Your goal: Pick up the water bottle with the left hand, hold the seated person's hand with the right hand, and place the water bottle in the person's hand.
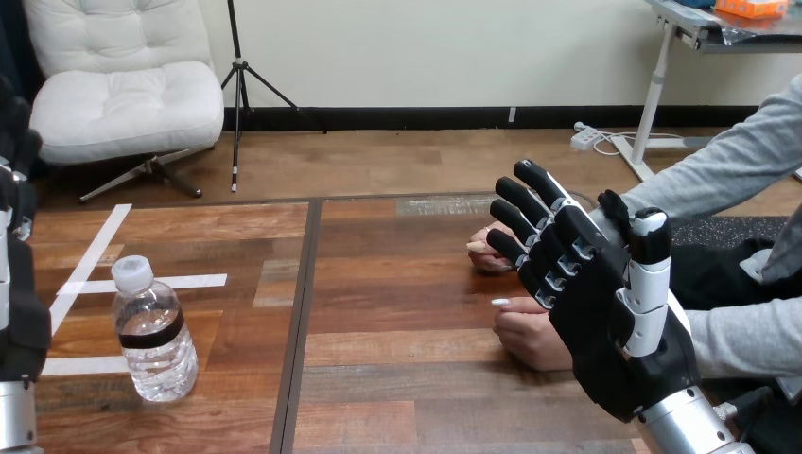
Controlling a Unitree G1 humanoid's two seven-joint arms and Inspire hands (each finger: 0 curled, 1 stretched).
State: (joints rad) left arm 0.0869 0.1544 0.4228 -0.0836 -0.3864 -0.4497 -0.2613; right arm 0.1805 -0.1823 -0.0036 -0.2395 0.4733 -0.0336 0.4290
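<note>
One water bottle (154,331) stands upright near the left hand (19,322), whose grip cannot be told, well apart from the right hand (605,317), its fingers (531,216) straight and spread by the person's hands (526,340).

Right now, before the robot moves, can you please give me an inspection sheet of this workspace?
Surface: wooden table, white tape lines at its left.
Job's things: water bottle upright, capped, on the table's left part, untouched; the person's nearer hand and farther hand rest on the table at right.
Clutter: nothing seen.
Robot hands: left robot hand at the view's left edge, apart from the bottle; right robot hand open, raised in front of the person's hands, contact cannot be told.
Cables: nothing seen on the table.
Surroundings: a person sits at the table's right side.
</note>
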